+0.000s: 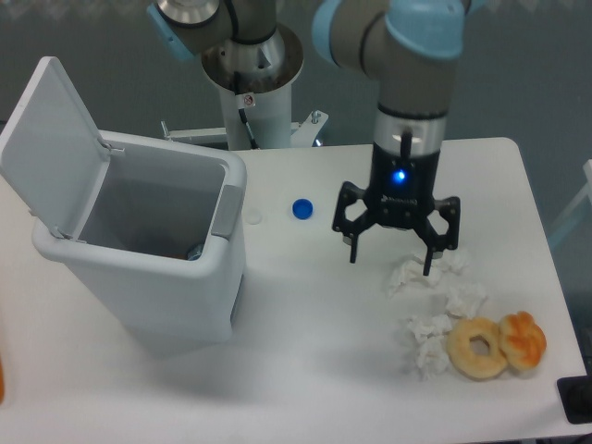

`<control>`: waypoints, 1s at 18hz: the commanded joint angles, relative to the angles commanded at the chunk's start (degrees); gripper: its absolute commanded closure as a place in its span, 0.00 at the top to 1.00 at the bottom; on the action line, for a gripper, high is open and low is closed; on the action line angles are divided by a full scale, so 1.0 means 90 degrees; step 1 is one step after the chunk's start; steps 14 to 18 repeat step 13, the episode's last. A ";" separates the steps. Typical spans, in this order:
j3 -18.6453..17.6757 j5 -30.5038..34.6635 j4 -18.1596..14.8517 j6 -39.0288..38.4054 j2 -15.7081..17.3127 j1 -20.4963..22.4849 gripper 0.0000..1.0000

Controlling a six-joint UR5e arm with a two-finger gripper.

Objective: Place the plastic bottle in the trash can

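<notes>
Black end effector (390, 261) (fingers spread, empty) above crumpled tissues (435, 301).

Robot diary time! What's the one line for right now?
gripper: open, empty, above crumpled tissues | trash can: lid up | blue cap: on table

White trash can (176, 291) left, lid open; bottle (193, 250) barely visible inside.
</notes>
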 joint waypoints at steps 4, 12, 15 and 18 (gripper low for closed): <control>0.0078 0.0714 -0.0227 0.0892 -0.0390 -0.0010 1.00; 0.0303 0.1008 -0.0256 0.1401 -0.0762 -0.0039 1.00; 0.0283 0.1008 -0.0237 0.1401 -0.0782 -0.0049 1.00; 0.0283 0.1008 -0.0237 0.1401 -0.0782 -0.0049 1.00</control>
